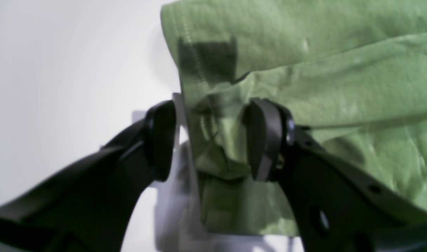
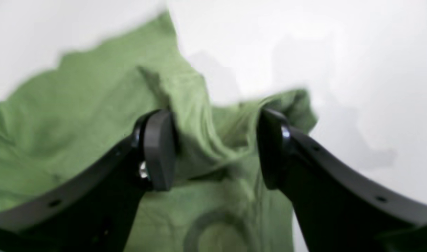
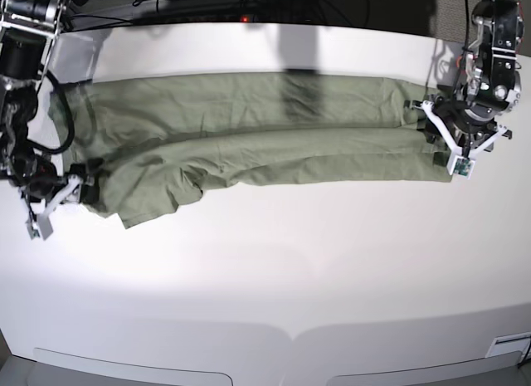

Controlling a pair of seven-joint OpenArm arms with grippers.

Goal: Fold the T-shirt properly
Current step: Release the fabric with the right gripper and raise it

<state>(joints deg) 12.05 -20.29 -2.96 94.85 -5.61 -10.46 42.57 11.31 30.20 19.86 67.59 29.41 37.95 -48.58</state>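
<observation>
The olive-green T-shirt (image 3: pixel 249 129) lies stretched lengthwise across the white table, folded into a long band. My left gripper (image 1: pixel 213 140) is at the shirt's end on the base view's right (image 3: pixel 442 145). Its jaws stand apart around a raised, stitched hem edge (image 1: pixel 199 115); one pad (image 1: pixel 264 140) touches cloth, and the other pad (image 1: pixel 161 140) is clear of it. My right gripper (image 2: pixel 215 150) is at the shirt's other end (image 3: pixel 79 183), jaws apart with a bunched ridge of cloth (image 2: pixel 199 115) between them. The collar and label are out of view.
The white table (image 3: pixel 274 261) stretches in front of the shirt to its front edge. Cables and dark gear (image 3: pixel 207 0) run along the back edge. Each arm's body stands at a table end, one arm (image 3: pixel 21 79) on the left and the other arm (image 3: pixel 494 46) on the right.
</observation>
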